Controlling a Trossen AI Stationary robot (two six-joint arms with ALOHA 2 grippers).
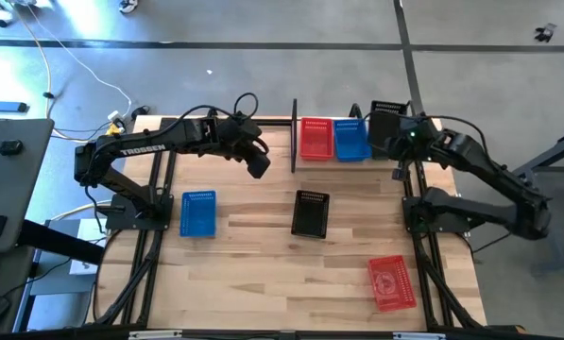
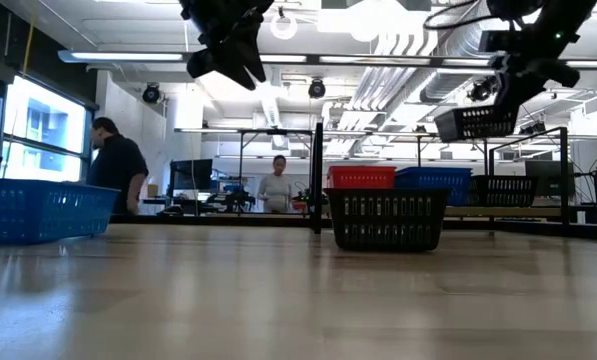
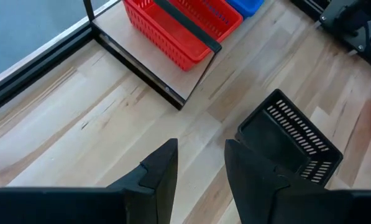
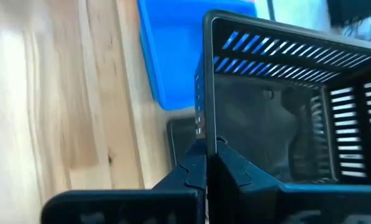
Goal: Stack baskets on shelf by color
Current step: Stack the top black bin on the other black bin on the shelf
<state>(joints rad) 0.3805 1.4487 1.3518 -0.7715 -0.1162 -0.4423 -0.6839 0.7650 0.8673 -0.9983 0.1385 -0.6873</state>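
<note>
My right gripper point(image 4: 208, 149) is shut on a black basket point(image 2: 475, 122), which hangs in the air over the shelf's right end point(image 1: 387, 123). On the shelf point(image 1: 295, 142) a red basket point(image 1: 316, 139) and a blue basket point(image 1: 351, 140) stand side by side, and the low view shows another black basket point(image 2: 508, 189) right of them. My left gripper point(image 3: 201, 152) is open and raised above the table point(image 1: 259, 165), left of the shelf. Three baskets rest on their bases on the table: black point(image 1: 311, 213), blue point(image 1: 197, 212) and red point(image 1: 392, 282). My right gripper pinches the black basket's mesh wall near a corner point(image 4: 203, 127), seemingly with one finger inside and one outside. The fingers come from above. The basket is lifted clear and slightly tilted below the gripper, above the shelf's right end.
The arm-mount frames stand at the table's left point(image 1: 154, 203) and right point(image 1: 416, 203) sides. People stand in the room beyond the far edge point(image 2: 118, 170). Bare wood lies between the three table baskets and along the near edge point(image 1: 282, 293).
</note>
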